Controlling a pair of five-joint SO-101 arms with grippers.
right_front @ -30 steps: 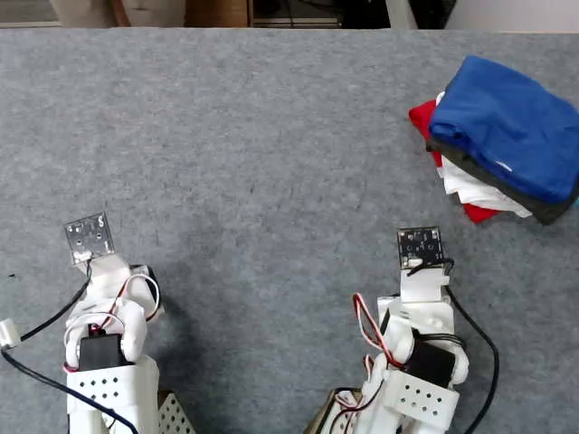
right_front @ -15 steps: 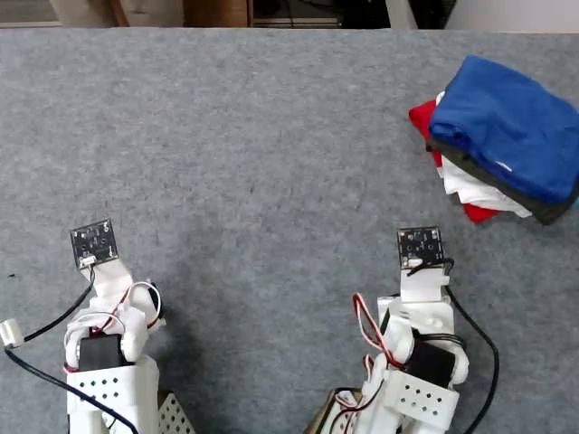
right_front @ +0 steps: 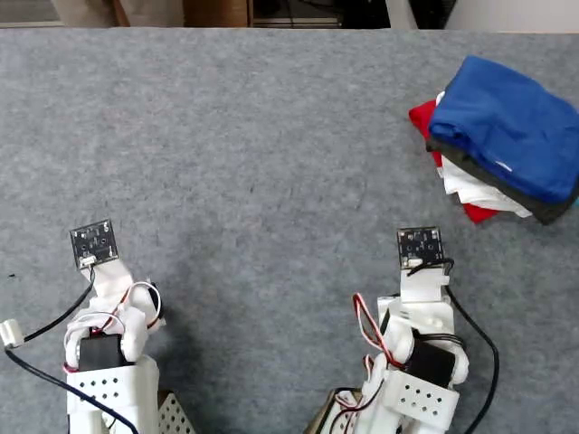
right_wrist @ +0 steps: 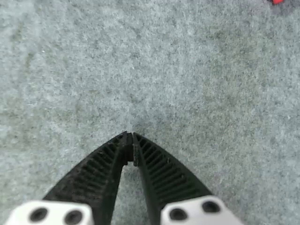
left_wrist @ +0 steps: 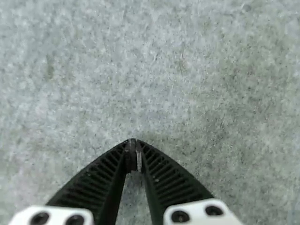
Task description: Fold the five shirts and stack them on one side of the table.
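**A:** From above, where do the shirts lie?

**B:** The stack of shirts (right_front: 496, 145) sits folded at the far right of the table (right_front: 253, 136), close to its right edge. A blue shirt (right_front: 507, 117) is on top. Under it comes a dark layer (right_front: 541, 210), then a white one (right_front: 470, 185). A red shirt (right_front: 422, 116) pokes out on the stack's left side and beneath it.

**A:** And the arms?

**B:** Both stand at the near edge, well apart from the stack. The left arm (right_front: 107, 339) is at the near left and the right arm (right_front: 414, 348) at the near right. Each points away across the grey, felt-like table cover.

**A:** What does the left wrist view give?

**B:** The left gripper (left_wrist: 132, 154) hangs over the grey cover. Its two black ribbed fingers (left_wrist: 98, 180) meet at the tips, closed with nothing between them.

**A:** The right wrist view?

**B:** The right gripper (right_wrist: 130, 149) also has its ribbed fingers (right_wrist: 164, 176) pressed together at the tips, and it holds nothing above the grey surface. A sliver of red cloth (right_wrist: 279, 1) shows at the very edge of that view, far from the fingers.
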